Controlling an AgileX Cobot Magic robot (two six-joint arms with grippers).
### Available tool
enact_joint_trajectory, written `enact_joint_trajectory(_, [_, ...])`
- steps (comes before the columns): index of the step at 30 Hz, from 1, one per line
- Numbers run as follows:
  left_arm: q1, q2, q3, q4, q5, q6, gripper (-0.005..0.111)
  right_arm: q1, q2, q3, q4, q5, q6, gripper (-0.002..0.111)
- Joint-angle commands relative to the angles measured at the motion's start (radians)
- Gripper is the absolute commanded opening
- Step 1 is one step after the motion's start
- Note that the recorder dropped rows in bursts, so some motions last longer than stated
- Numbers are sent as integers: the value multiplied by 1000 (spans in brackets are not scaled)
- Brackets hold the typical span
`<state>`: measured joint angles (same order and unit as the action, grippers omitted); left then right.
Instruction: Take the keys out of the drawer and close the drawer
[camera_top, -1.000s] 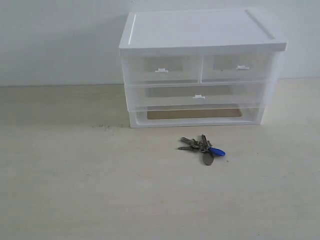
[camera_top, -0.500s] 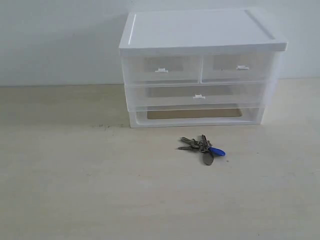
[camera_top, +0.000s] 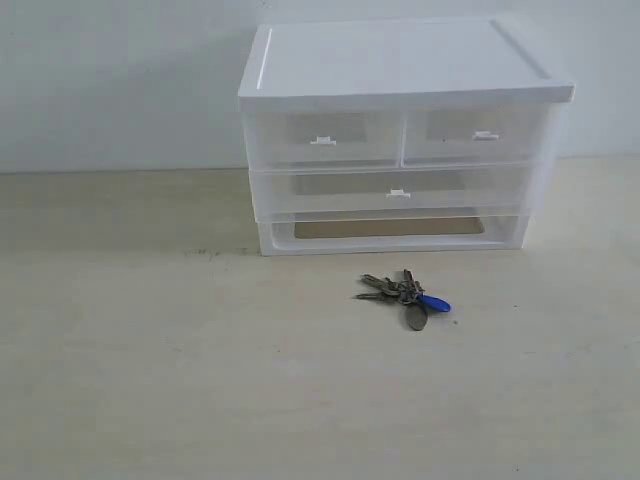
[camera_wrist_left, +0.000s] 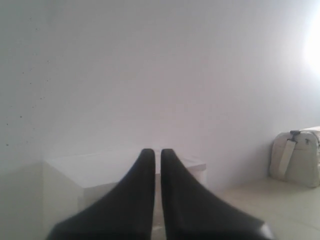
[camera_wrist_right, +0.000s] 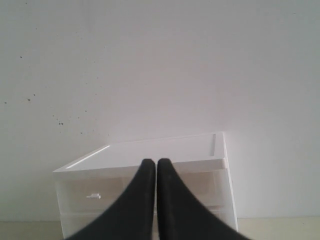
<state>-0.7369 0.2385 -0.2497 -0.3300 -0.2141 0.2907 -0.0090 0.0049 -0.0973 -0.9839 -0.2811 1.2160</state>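
The keys (camera_top: 405, 292), a grey metal bunch with a bright blue cap, lie on the pale tabletop just in front of the white drawer unit (camera_top: 400, 70). The wide translucent drawer (camera_top: 398, 192) with its small white tab handle sits pushed in, flush with the unit's front. Neither arm shows in the exterior view. My left gripper (camera_wrist_left: 154, 151) is shut with nothing between its black fingers and looks at the unit from a distance. My right gripper (camera_wrist_right: 152, 161) is shut and empty too, facing the unit's front and top.
Two half-width upper drawers (camera_top: 322, 138) are shut. Below the wide drawer is an open slot (camera_top: 390, 228) in the unit's base. A pale bag (camera_wrist_left: 296, 157) rests far off in the left wrist view. A white wall stands behind the unit.
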Motion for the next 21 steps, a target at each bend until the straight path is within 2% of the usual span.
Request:
enact_joint_trajectory(1, [64,0,60,92,5,-6,4,-3,-5,4,3,1,2,0])
enact_joint_trajectory(9, [244,-77,199,159,1,-75,4,-3,-5,4,3,1,2,0])
enact_joint_trajectory(13, [365,-159,248,173,3,-169,4,-3,-5,4,3,1,2,0])
enact_joint_trajectory(16, [447,-216,250,173,3,-198,4,-3,-5,4,3,1,2,0])
enact_joint_trajectory(21, [592,-239,250,173,99,-243,4,-3,-5,4,3,1,2,0])
